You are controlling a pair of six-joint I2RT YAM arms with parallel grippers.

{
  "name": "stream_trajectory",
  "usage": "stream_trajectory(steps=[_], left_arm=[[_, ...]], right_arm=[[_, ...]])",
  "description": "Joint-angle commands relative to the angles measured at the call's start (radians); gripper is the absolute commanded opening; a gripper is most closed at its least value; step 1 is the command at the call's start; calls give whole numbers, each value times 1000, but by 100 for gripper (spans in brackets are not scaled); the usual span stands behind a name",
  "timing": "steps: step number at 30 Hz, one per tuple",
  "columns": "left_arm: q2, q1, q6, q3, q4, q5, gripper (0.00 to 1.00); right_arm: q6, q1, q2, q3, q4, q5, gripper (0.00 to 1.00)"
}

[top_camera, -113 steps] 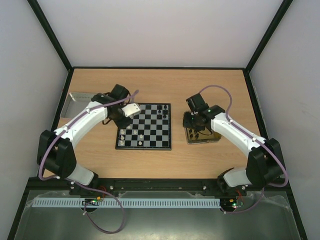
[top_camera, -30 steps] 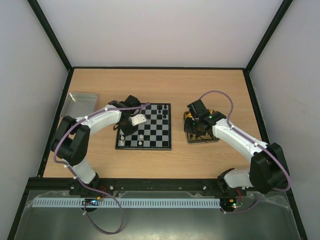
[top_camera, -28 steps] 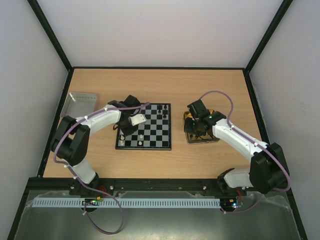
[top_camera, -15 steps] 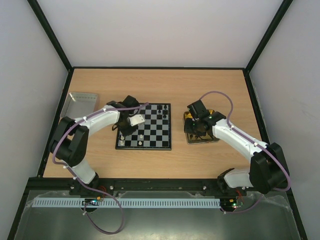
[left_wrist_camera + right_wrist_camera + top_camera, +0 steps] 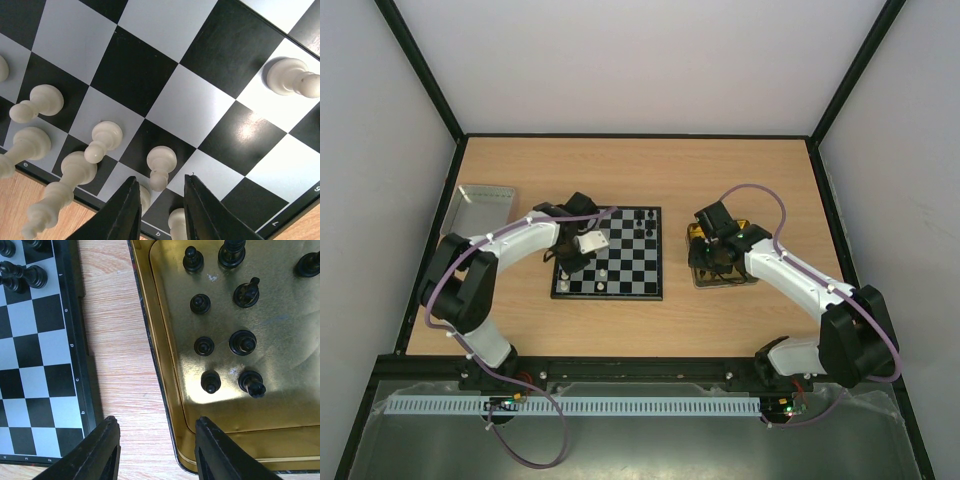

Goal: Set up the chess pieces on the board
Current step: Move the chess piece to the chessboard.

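The glossy checkered board (image 5: 630,270) lies on the wooden tabletop (image 5: 120,365), with rounded white chess pieces (image 5: 102,140) near its edge. The black chess pieces (image 5: 242,342) stand in a shiny yellow tray (image 5: 165,365). The left end effector (image 5: 161,179) is open, with a white pawn (image 5: 161,162) between its fingers. The right end effector (image 5: 156,421) is partly open.

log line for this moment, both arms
left jaws open over white pieces at board edge | right jaws open over tray rim and table | black pieces in tray, few on board
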Motion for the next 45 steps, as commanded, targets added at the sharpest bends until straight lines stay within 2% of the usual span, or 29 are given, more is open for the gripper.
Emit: stream_trajectory(steps=[1,18,33,42,45], left_arm=[[-37,7,3,12,-40,12,28],[-66,-3,-1,72,-86,42,21],[-29,-132,-11,98,-82,66,18],[9,-149,-16,110,-66,90,17],[15,-151,-18,112,-56,100,20]], right_arm=[[5,4,-26,-13,-4,10,40],[4,4,-39,-3,-23,17,41],[9,4,-50,-20,-19,19,41],[12,4,-60,-27,-19,19,41],[13,4,-60,-25,-15,16,41]])
